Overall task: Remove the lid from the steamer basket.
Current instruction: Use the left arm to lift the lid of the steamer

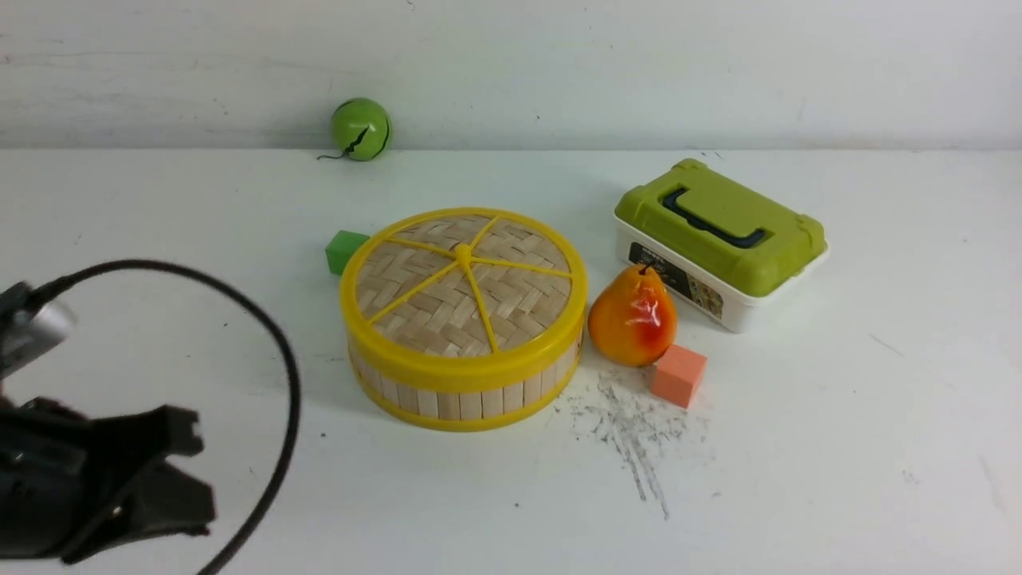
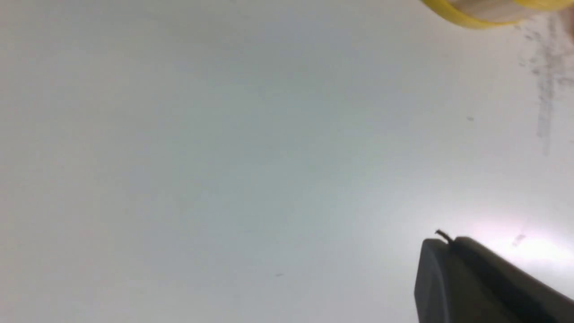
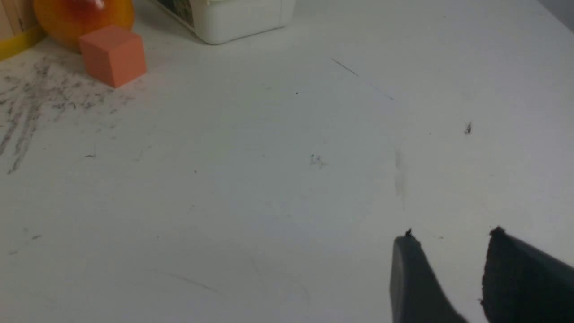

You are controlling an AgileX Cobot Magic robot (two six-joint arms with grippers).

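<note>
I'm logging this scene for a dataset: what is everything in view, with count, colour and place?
steamer basket: 1, wooden slats, yellow rims, centre of view
lid: 1, woven bamboo, yellow rim, on the basket
pear: 1, orange-yellow, right of the basket
orange cube: 1, salmon-orange, front-right of the pear
green cube: 1, green, behind the basket's left side
green ball: 1, green, far back
box: 1, white, olive-green top, behind-right of the pear
table: 1, white, scuffed before the pear
left gripper: 1, black, open, near left
right gripper: 1, black, open, above the table
</note>
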